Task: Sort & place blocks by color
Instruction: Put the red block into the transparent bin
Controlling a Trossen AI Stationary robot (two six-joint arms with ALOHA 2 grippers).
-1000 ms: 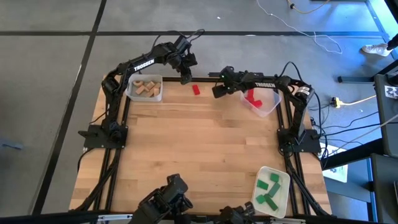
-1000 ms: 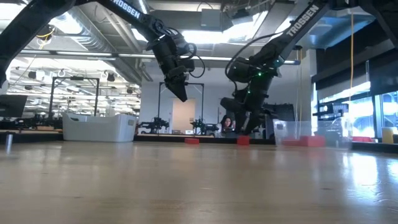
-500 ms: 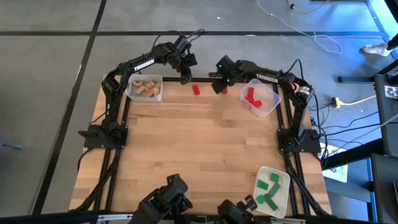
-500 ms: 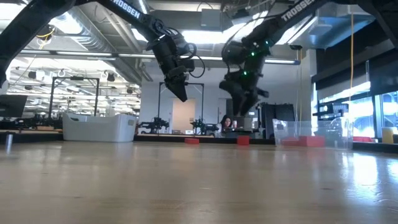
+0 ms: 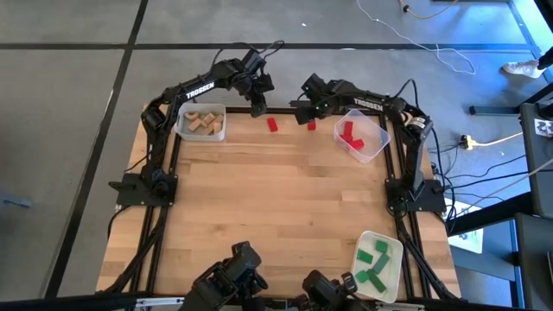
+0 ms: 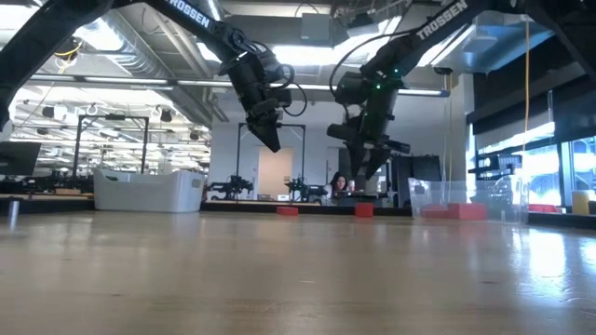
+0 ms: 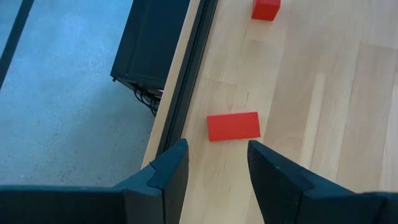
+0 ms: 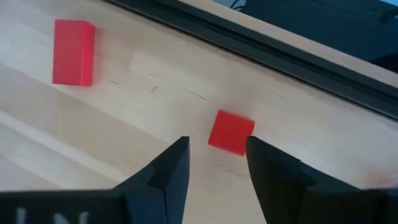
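Two red blocks lie loose on the wooden table (image 5: pixel 285 199) near its far edge, well apart from each other: a long red block (image 5: pixel 272 124) and, to its right, a short red block (image 5: pixel 311 125). At the far left corner an opaque bin (image 5: pixel 201 123) holds several tan blocks (image 5: pixel 200 122), about five, though their exact number cannot be told; at the far right a clear bin (image 5: pixel 363 136) holds red blocks (image 5: pixel 349 134), about three and partly overlapping; at the near right a white tray (image 5: pixel 378 262) holds green blocks (image 5: pixel 374 261), about five.

The left gripper (image 5: pixel 257 111) hangs above the table just left of the long red block; its fingers (image 7: pixel 165 177) stand apart and hold nothing, and in the left wrist view the long block lies flat beyond the gap, not touched. The right gripper (image 5: pixel 301 114) hangs above the short red block; its fingers (image 8: pixel 168 171) are also apart with nothing between them, and the short block lies on the table just beyond their tips.

Most blocks are small with flat faces and sharp corners; the red ones look smooth and painted; the table is made of pale wooden strips with a fine grain; the arms are dark with a matte surface.
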